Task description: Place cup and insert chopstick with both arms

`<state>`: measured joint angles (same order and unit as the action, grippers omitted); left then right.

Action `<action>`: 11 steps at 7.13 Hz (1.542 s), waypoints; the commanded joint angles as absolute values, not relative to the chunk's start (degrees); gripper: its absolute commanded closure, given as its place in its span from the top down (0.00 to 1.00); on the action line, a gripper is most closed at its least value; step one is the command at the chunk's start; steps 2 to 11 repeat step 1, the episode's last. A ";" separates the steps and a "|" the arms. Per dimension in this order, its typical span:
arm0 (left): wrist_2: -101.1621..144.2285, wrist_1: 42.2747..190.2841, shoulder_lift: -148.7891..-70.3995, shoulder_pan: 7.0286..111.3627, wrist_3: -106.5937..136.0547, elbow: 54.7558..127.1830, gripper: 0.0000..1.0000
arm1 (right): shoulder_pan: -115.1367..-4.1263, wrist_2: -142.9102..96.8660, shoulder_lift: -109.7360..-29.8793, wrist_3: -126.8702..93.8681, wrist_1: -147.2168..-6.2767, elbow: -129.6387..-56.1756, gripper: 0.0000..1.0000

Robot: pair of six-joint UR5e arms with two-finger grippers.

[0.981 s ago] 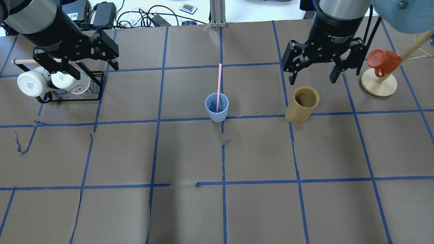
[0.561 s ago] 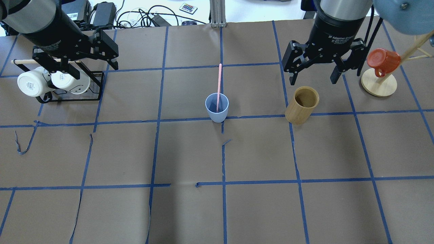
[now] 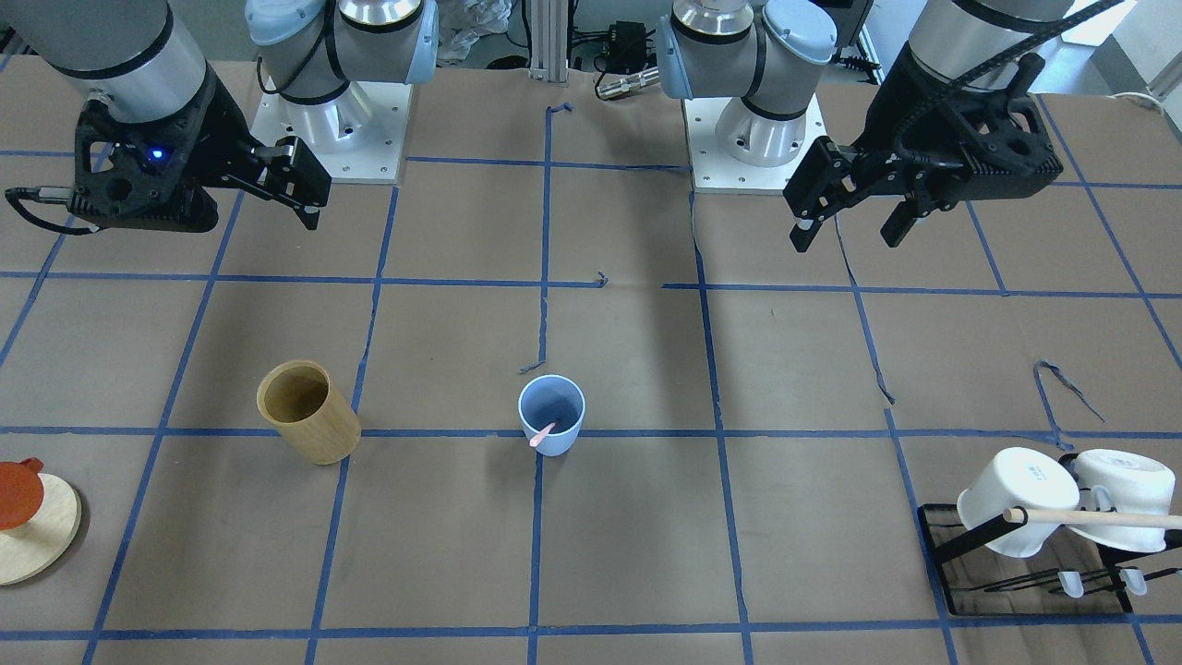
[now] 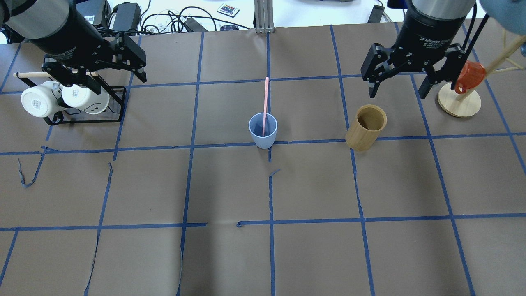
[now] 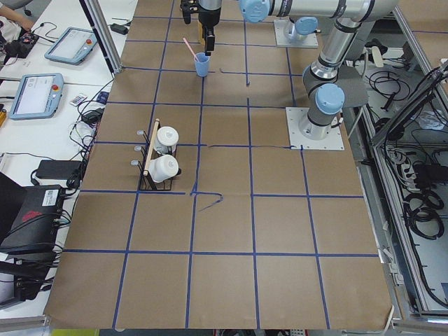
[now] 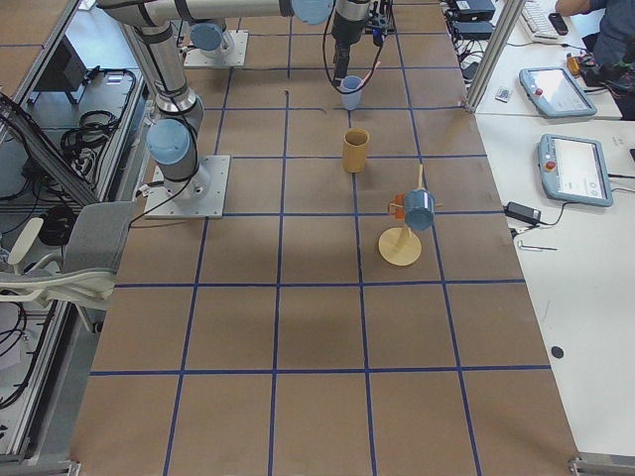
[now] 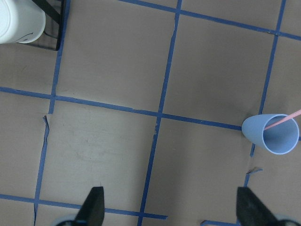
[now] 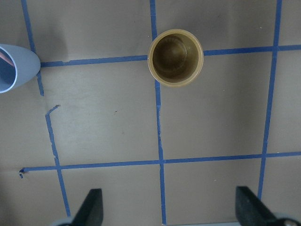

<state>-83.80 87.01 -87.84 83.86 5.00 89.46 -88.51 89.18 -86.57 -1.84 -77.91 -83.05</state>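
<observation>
Two grippers, both mine. My left gripper (image 4: 119,82) and my right gripper (image 4: 397,93) hang above the table with jaws spread wide, holding nothing.

One blue cup (image 4: 263,130) stands upright mid-table on a tape crossing, with one pink chopstick (image 4: 266,102) leaning inside it. One wooden cup (image 4: 365,128) stands apart, on my right. Two white mugs (image 4: 37,101) hang on one black rack (image 4: 117,105) on my left. One wooden stand (image 4: 459,102) carries a red mug (image 4: 468,76) and (clearest from the side) a blue mug (image 6: 419,210).

The table (image 4: 230,255) wears brown paper gridded with blue tape, torn in spots. Cables (image 4: 164,18) lie beyond its far edge, and two tablets (image 5: 35,94) sit on a side desk.
</observation>
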 commanded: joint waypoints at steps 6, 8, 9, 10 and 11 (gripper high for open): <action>-83.05 86.84 -87.89 82.62 4.83 90.26 1.00 | -88.42 89.30 -86.92 -1.93 -77.78 -83.75 1.00; -83.05 86.84 -87.89 82.62 4.83 90.26 1.00 | -88.42 89.30 -86.92 -1.93 -77.78 -83.75 1.00; -83.05 86.84 -87.89 82.62 4.83 90.26 1.00 | -88.42 89.30 -86.92 -1.93 -77.78 -83.75 1.00; -83.05 86.84 -87.89 82.62 4.83 90.26 1.00 | -88.42 89.30 -86.92 -1.93 -77.78 -83.75 1.00; -83.05 86.84 -87.89 82.62 4.83 90.26 1.00 | -88.42 89.30 -86.92 -1.93 -77.78 -83.75 1.00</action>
